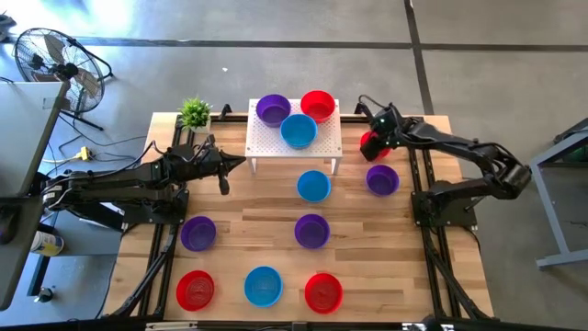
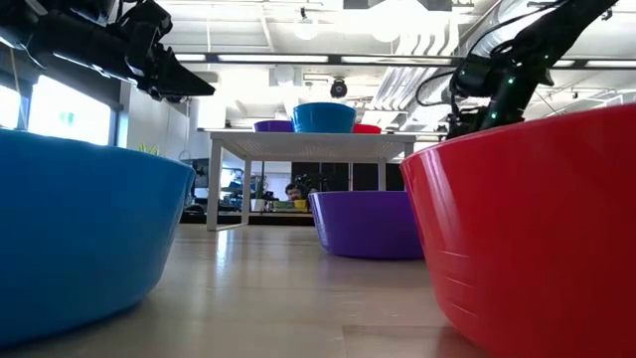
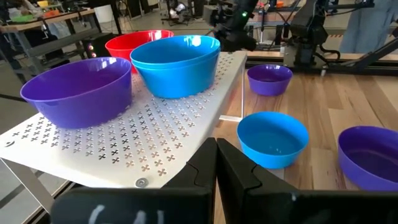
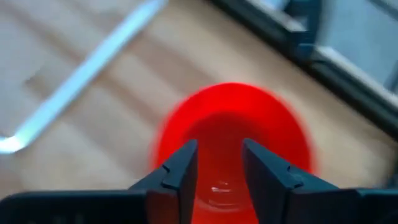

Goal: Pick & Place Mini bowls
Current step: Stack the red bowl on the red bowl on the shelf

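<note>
Right pincer [image 4: 217, 171] stands parted; left pincer [image 3: 216, 163] is closed.

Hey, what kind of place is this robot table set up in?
Probably a robotics lab or workshop: a concrete floor surrounds the wooden table, a floor fan stands nearby, and the low view shows ceiling ducts and a person seated at a workbench behind.

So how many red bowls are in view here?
4: one on the white stand, one under the right gripper beside the stand, and two in the front row, at its left and right ends. None seems hidden.
</note>
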